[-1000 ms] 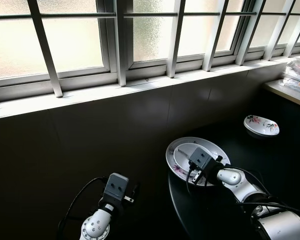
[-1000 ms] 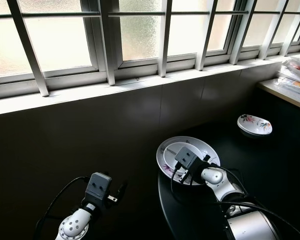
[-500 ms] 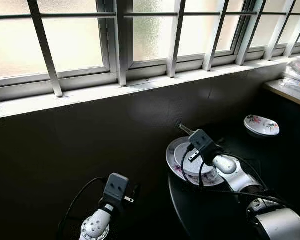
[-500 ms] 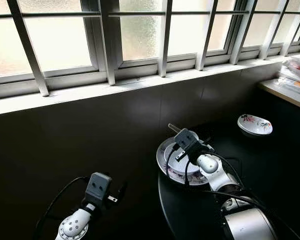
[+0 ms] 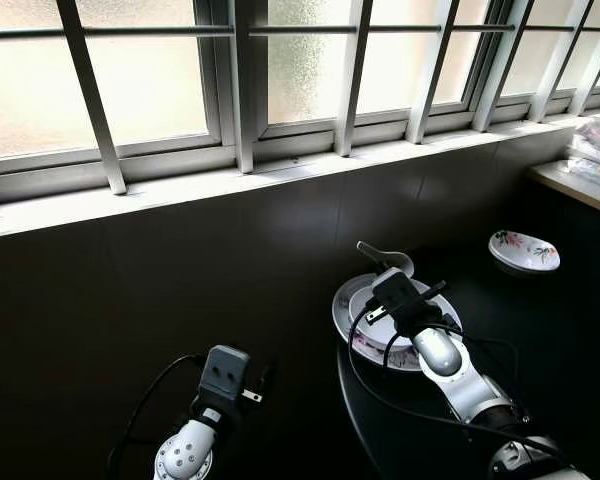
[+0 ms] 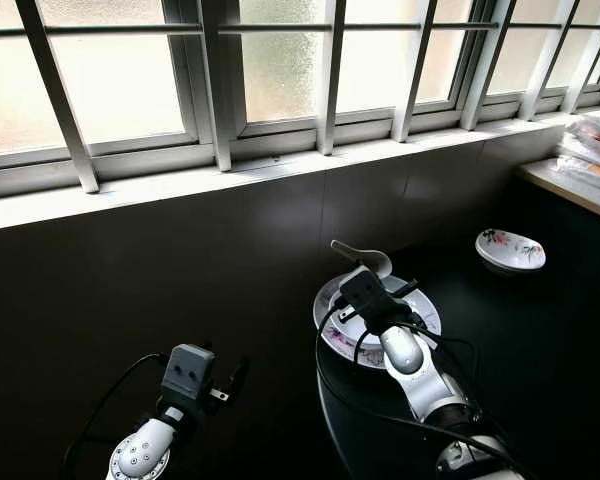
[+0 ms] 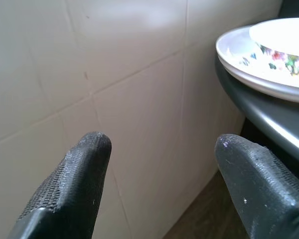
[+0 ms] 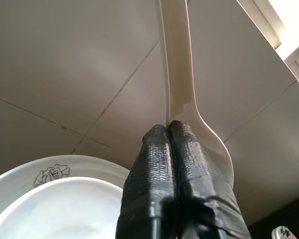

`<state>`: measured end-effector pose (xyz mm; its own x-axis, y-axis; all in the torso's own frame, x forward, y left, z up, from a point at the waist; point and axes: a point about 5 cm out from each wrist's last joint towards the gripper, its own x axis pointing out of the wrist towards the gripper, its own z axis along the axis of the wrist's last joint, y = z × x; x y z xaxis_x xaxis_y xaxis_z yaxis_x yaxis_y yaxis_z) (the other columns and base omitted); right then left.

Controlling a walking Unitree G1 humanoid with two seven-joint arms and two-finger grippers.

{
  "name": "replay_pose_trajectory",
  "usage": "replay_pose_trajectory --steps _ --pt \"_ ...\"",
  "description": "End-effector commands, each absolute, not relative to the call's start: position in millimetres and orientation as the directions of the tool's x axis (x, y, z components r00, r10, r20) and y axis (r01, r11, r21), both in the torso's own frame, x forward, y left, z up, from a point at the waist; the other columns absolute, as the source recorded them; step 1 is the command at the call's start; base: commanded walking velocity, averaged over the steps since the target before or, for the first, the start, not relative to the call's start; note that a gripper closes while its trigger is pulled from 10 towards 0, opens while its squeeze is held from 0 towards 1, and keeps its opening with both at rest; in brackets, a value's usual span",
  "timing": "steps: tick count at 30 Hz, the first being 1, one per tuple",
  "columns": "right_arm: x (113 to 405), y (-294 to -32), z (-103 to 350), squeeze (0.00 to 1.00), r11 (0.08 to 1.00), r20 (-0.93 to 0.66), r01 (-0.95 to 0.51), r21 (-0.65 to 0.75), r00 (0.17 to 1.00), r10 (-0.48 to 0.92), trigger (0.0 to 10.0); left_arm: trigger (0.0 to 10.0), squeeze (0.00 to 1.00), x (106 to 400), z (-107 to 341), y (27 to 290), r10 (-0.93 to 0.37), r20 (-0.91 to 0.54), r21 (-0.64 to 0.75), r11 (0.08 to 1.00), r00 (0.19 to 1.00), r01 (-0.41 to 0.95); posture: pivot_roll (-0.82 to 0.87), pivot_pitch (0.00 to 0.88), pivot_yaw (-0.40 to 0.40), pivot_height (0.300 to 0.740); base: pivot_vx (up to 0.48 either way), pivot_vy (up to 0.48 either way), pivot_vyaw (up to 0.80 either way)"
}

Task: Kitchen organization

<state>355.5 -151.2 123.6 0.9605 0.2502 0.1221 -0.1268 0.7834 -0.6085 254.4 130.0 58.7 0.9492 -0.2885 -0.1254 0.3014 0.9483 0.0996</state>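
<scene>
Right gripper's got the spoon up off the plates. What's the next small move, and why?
Probably carry it right toward the small floral dish. The right gripper is shut on the white spoon, held above the stacked plates near the tiled wall, so moving sideways first keeps it off the wall. The left gripper hangs open.

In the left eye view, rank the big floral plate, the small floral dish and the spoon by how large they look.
1. Big floral plate, clearly largest.
2. Small floral dish.
3. Spoon, held by the right gripper; partly hidden, so close to the dish. The dish also sits farther off, which shrinks it.
</scene>
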Motion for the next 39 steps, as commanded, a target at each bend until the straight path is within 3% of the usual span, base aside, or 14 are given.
replay_pose_trajectory --steps 1,10,39 --pt "353.1 -148.3 127.6 0.00 0.785 0.161 -0.104 -0.610 0.954 0.252 0.0 10.0 0.00 254.5 65.6 129.4 -0.296 -0.081 0.091 0.949 0.952 0.303 -0.01 0.000 -0.046 0.736 0.000 0.000 0.00" --pt "339.1 -137.2 119.7 0.00 0.805 0.185 -0.104 -0.584 0.949 0.257 0.0 10.0 0.00 254.9 69.7 132.5 -0.286 -0.037 0.096 0.953 0.958 0.288 -0.01 0.000 -0.044 0.736 0.000 0.027 0.00" --pt "328.9 -123.1 117.4 0.00 0.820 0.177 -0.126 -0.559 0.948 0.266 0.0 10.0 0.00 255.6 72.9 131.9 -0.291 -0.002 0.091 0.953 0.957 0.290 -0.01 0.000 -0.051 0.736 0.000 0.353 0.00"
